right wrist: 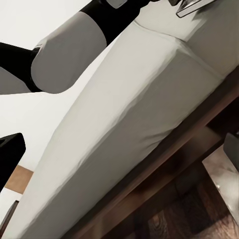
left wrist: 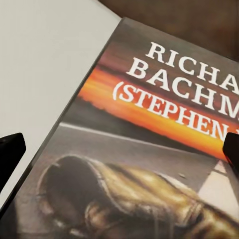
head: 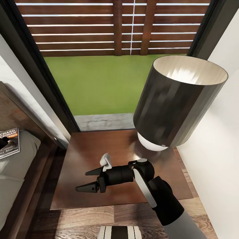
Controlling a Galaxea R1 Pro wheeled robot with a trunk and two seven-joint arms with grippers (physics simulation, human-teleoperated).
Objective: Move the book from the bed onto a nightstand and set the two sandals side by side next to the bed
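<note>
The book (head: 9,142) lies on the bed's pale grey mattress (head: 15,169) at the far left, near the dark headboard. Close up, its cover (left wrist: 149,129) reads "RICHARD BACHMAN" over an orange strip. My left gripper (left wrist: 119,149) hovers open just over the book, one dark fingertip (left wrist: 10,154) showing at each side. My right gripper (head: 88,181) is open and empty above the nightstand (head: 113,149), pointing toward the bed. Its wrist view looks along the mattress side (right wrist: 124,124) and the wood frame (right wrist: 194,144). The sandals are out of view.
A table lamp with a tall dark shade (head: 179,99) stands on the nightstand's right rear. Behind is a dark-framed window (head: 49,93) onto grass and a slatted fence. A white wall (head: 215,159) closes the right side. Wood-plank floor (head: 83,222) lies in front.
</note>
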